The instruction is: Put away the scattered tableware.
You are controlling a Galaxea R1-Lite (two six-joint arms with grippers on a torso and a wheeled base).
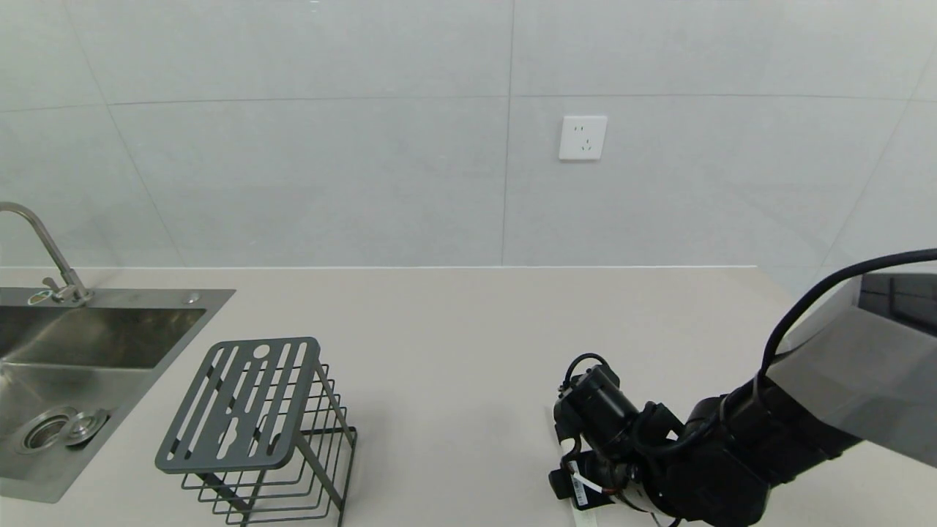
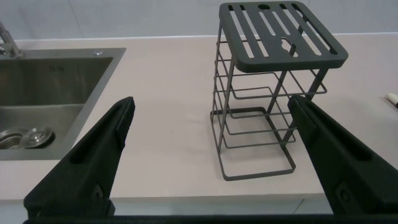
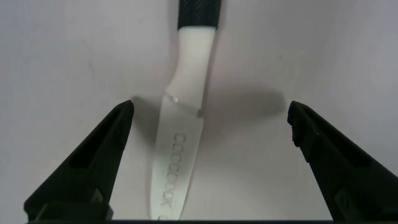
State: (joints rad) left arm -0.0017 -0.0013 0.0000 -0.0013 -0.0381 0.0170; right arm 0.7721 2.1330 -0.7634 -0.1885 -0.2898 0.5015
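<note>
Pale tabletop [image 1: 476, 329] runs along a grey tiled wall. Steel sink [image 1: 110, 322] is set into the tabletop's left end, with its faucet [image 1: 44, 245] at the back rim. Dark wire rack [image 1: 252, 417] with a slotted flat top stands upright near the front edge, just right of the sink and apart from it. Right arm comes in from the right, near the front edge right of the middle, and is well apart from the rack. Right hand [image 3: 210, 109] points down at the tabletop, released, with its fingers spread wide. Knife [image 3: 180, 149] has a white blade and a handle that turns from white to black. It lies flat on the tabletop between the spread fingers, with a clear gap on each side. Left hand [image 2: 211, 102] is also released, empty, fingers wide, raised at the front edge and facing the rack. White wall socket [image 1: 583, 137] sits on the tiles above the back edge.
</note>
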